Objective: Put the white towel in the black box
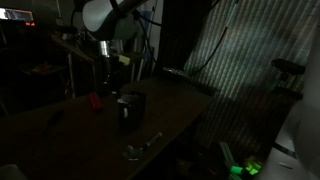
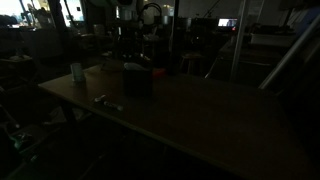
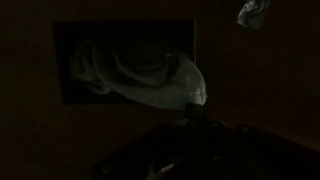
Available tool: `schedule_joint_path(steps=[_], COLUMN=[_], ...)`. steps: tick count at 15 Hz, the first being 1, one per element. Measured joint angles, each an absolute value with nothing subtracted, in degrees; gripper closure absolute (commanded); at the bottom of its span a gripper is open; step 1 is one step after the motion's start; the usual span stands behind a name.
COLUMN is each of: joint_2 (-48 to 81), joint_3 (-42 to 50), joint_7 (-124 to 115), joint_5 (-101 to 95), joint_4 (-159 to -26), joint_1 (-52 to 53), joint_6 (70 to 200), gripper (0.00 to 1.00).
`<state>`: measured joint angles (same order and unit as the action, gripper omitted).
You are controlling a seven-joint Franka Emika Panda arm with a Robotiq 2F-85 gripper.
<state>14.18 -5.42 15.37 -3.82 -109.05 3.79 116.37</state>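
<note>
The scene is very dark. The black box [image 1: 131, 106] stands open-topped on the wooden table and also shows in an exterior view [image 2: 138, 80]. In the wrist view the white towel [image 3: 140, 75] lies crumpled inside the box [image 3: 62, 62], filling most of it. My gripper [image 3: 195, 114] is only a dark shape at the bottom of the wrist view, just above the towel's near edge. Its fingers cannot be told apart. The arm [image 1: 105, 30] hangs over the box.
A small red object [image 1: 95, 100] lies behind the box. A shiny metal object [image 1: 136, 150] lies near the table's front edge and shows in the wrist view [image 3: 252, 12]. A pale cup [image 2: 77, 71] stands near a table corner. The table edge drops off beside the box.
</note>
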Motion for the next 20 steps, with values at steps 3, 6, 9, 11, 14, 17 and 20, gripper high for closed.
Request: schedule_joint_path(steps=[3, 6, 9, 11, 14, 17, 20], joint_2=[14.9, 15.0, 15.1, 15.1, 15.2, 15.2, 15.2], joint_3=[-5.4, -5.4, -5.4, -5.3, -5.0, -4.4, -4.2], joint_7=[15.6, 15.6, 15.6, 15.6, 15.6, 15.6, 15.6], joint_5=[-3.8, -3.8, -3.8, -4.0, -4.6, -4.8, -4.8], joint_4=[-108.9, -108.7, -108.6, -108.6, -108.7, -109.2, -109.2], joint_1=[3.8, 3.8, 3.7, 3.7, 3.6, 3.2, 2.9], joint_6=[116.4, 116.4, 116.4, 116.4, 116.2, 116.2, 116.2], gripper=[1.00, 1.00, 1.00, 1.00, 1.00, 1.00, 1.00])
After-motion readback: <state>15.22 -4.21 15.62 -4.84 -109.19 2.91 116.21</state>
